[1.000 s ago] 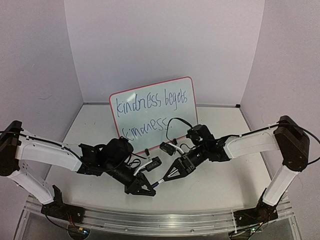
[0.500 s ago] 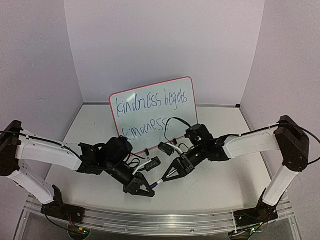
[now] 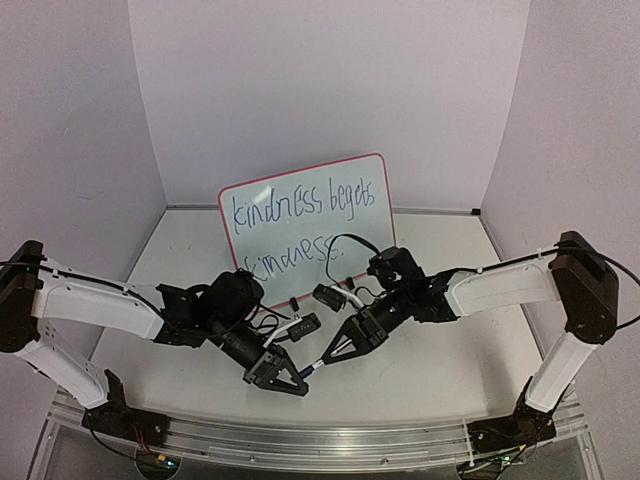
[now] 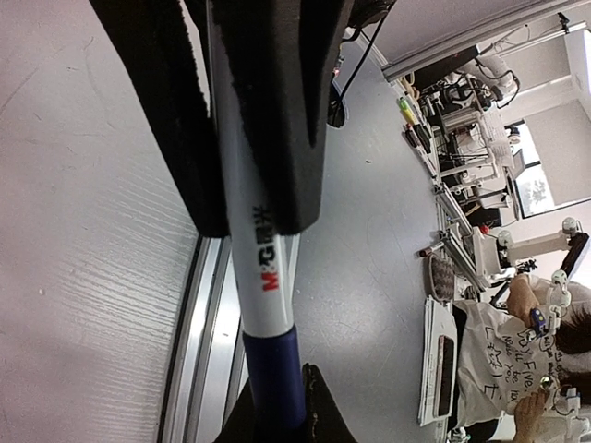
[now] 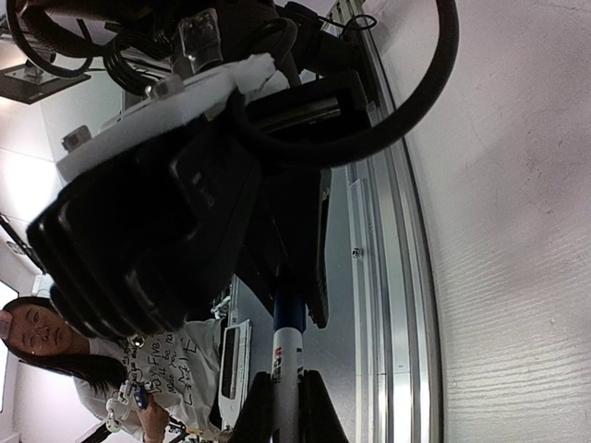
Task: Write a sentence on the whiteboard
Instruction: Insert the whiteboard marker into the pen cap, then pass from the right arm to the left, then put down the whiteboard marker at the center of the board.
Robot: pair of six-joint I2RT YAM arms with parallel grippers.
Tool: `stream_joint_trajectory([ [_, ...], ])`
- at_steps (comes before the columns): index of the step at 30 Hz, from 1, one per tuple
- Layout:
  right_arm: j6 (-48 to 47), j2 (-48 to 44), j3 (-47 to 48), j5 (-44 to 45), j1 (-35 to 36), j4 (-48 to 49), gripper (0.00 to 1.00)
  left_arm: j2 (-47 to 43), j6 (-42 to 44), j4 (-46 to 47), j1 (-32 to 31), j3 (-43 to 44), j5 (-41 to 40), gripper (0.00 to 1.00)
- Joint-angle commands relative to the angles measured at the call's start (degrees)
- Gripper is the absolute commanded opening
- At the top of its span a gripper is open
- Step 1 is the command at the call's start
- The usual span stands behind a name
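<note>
The whiteboard stands upright at the back middle, red-rimmed. The sentence is on it in two lines of dark-blue handwriting. In front of it my two grippers meet tip to tip over the near table, with a marker pen between them. My left gripper is shut on the pen's blue cap. My right gripper is shut on the white barrel, whose blue cap runs into the left jaws. The right gripper's fingers clamp the barrel in the left wrist view.
An aluminium rail runs along the near table edge just below the grippers. Black cables loop from the right wrist in front of the board's lower edge. Pale walls close in the back and sides. A person sits beyond the table.
Both grippers, with the pen between them, have drifted slightly to the left. The grips and the board are unchanged.
</note>
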Motion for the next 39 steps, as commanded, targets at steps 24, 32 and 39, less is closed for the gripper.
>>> stream_joint_trajectory([
  [24, -9.4, -17.6, -1.1, 35.6, -18.2, -14.7, 0.78, -10.0, -3.8, -8.5, 5.2, -5.5, -27.0, 0.0],
  [32, -9.6, -22.4, -3.7, 49.5, -27.1, -18.0, 0.98, -16.3, -15.7, -11.4, 11.3, -12.1, -35.5, 0.0],
  [39, -9.2, -25.6, -5.9, 58.0, -34.5, -18.7, 0.98, -21.7, -22.3, -17.8, 15.9, -15.4, -39.6, 0.0],
])
